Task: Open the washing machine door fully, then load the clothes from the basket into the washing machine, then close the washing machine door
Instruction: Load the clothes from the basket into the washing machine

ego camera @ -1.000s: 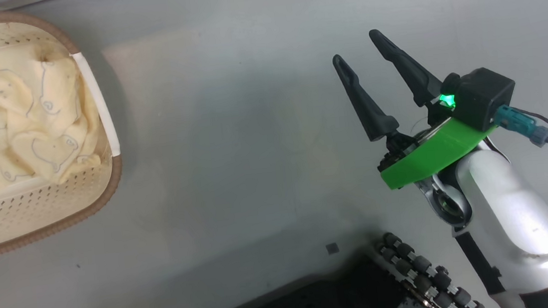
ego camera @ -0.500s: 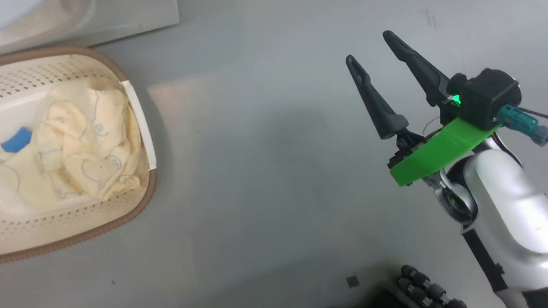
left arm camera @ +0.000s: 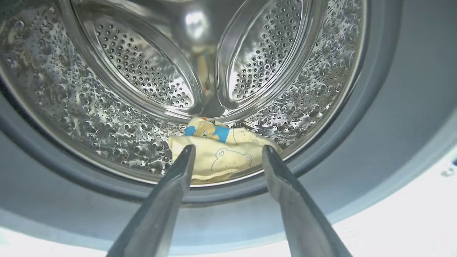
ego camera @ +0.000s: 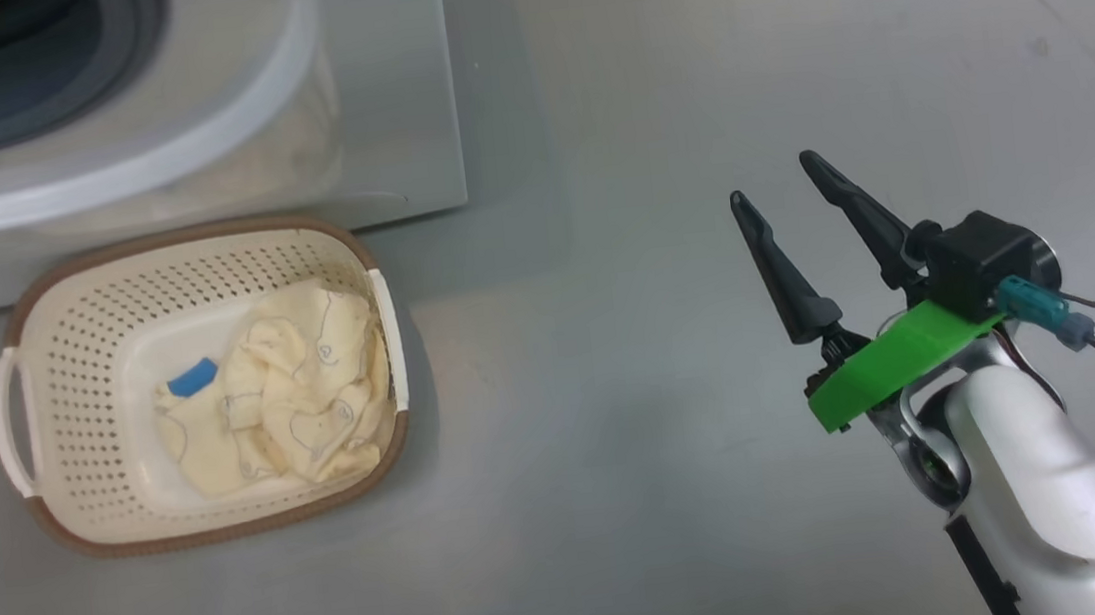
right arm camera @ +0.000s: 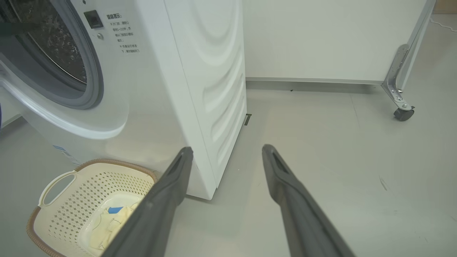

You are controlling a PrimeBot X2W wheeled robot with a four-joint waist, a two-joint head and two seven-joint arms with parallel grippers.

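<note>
We see the large white front-loading washing machine (ego camera: 366,94) standing on the smooth grey floor (ego camera: 623,461), with its round mouth uncovered. Just in front of its lower front sits the small cream plastic basket (ego camera: 84,392), which has perforated sides, a brown woven-look rim and white side handles. We cannot tell whether the basket touches the machine. Inside it lies a crumpled heap of pale cream-yellow garments (ego camera: 295,402) with thin line drawings. A small blue patch (ego camera: 193,377) shows at the heap's left edge.

Our left hand (left arm camera: 228,150) is at the machine's mouth and points into it. Its two long dark fingers are spread wide, and nothing is caught between them. Around the mouth runs the grey rubber seal (left arm camera: 375,89), and behind it is the perforated steel drum (left arm camera: 107,107). On the drum's bottom, close to its front lip, lies one more cream-yellow piece of clothing (left arm camera: 221,167) with blue patches and a bear outline. In the left wrist view it sits beyond the fingertips and between them, and neither finger grips it.

Our right hand (ego camera: 774,179) hangs above bare floor, well to the right of the basket and the machine. Its fingers are also spread wide and hold nothing. In the right wrist view they frame the machine's right front corner, with the basket low on the left.
</note>
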